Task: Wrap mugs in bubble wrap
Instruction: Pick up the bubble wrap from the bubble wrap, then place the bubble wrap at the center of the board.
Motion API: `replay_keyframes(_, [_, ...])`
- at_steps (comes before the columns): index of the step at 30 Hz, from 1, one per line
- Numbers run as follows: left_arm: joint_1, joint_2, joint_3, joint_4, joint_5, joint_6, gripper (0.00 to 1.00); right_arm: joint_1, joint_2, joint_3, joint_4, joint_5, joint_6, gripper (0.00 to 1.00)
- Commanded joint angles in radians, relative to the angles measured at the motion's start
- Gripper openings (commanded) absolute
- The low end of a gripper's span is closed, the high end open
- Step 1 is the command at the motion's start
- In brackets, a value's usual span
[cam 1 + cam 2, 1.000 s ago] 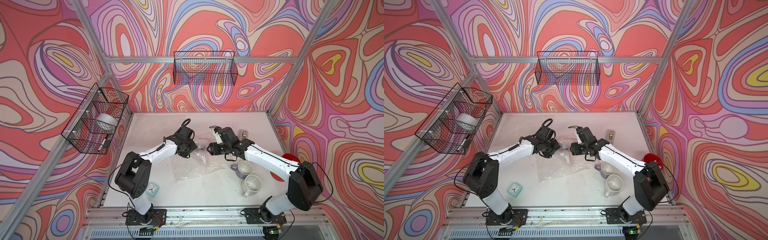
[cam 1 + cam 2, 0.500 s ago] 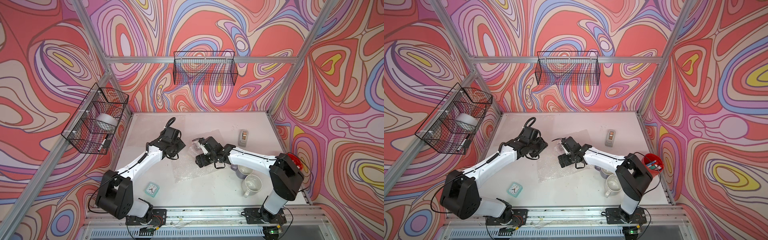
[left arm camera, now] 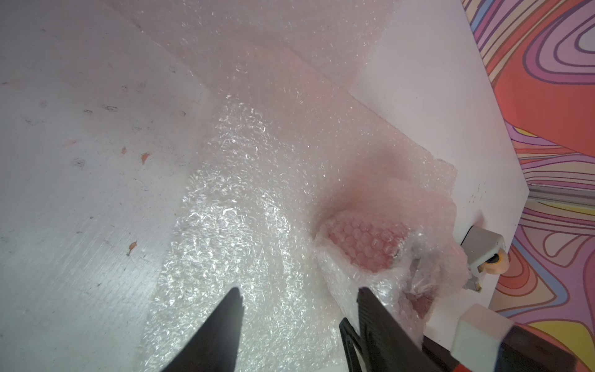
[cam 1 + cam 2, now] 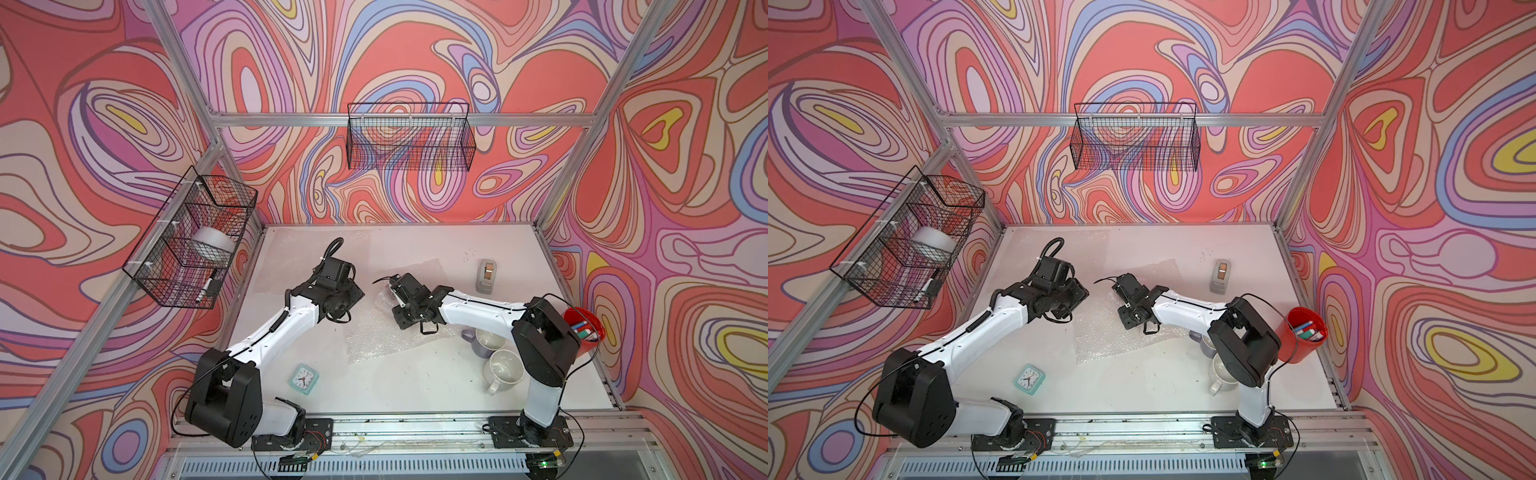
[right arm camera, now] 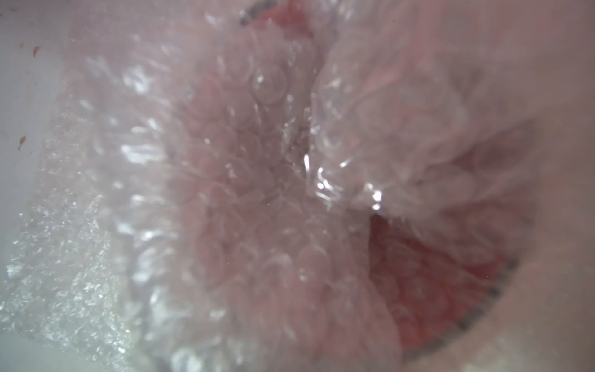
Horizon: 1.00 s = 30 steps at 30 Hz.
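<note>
Item: bubble wrap (image 5: 257, 180), seen at close range and largely out of focus.
Clear sheet, bunched and folded, filling nearly the whole view; round air cells plain at the middle, bright glints along the creases. A red mug (image 5: 431, 277) shows through the film as a red patch with a curved dark edge, otherwise too blurred to tell. The flatter part of the sheet lies on the white table (image 5: 19, 96), which bears a few small reddish specks (image 5: 22, 141).
</note>
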Motion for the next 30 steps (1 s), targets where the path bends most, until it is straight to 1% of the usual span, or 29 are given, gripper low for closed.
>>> replay_keyframes(1, [0.005, 0.002, -0.010, -0.001, 0.000, 0.009, 0.59, 0.002, 0.012, 0.026, 0.007, 0.034, -0.010, 0.34])
replay_keyframes(5, [0.005, 0.007, -0.007, -0.001, 0.012, 0.044, 0.59, 0.002, -0.005, 0.031, 0.000, 0.024, -0.013, 0.20])
replay_keyframes(11, [0.006, 0.036, 0.020, 0.042, 0.087, 0.207, 0.60, -0.001, -0.055, 0.053, -0.003, 0.024, -0.008, 0.01])
replay_keyframes(13, [0.007, 0.035, 0.026, 0.063, 0.101, 0.273, 0.64, -0.008, -0.071, 0.077, -0.009, 0.030, -0.007, 0.00])
replay_keyframes(16, [0.005, 0.022, 0.022, 0.115, 0.106, 0.352, 0.75, -0.053, -0.078, 0.128, -0.040, 0.041, -0.007, 0.00])
replay_keyframes(19, [-0.005, 0.023, 0.026, 0.162, 0.102, 0.419, 0.98, -0.146, -0.066, 0.174, -0.073, 0.055, -0.008, 0.00])
replay_keyframes(23, [-0.069, 0.060, 0.068, 0.163, 0.025, 0.524, 1.00, -0.326, -0.018, 0.241, -0.093, 0.037, -0.001, 0.00])
replay_keyframes(25, [-0.112, 0.083, 0.083, 0.177, -0.001, 0.568, 1.00, -0.412, 0.036, 0.313, -0.135, 0.017, 0.006, 0.00])
replay_keyframes(27, [-0.140, 0.107, 0.086, 0.218, 0.001, 0.590, 1.00, -0.485, 0.095, 0.380, -0.149, 0.018, -0.005, 0.00])
replay_keyframes(30, [-0.146, 0.149, 0.088, 0.253, 0.031, 0.589, 1.00, -0.564, 0.195, 0.520, -0.189, 0.020, -0.021, 0.00])
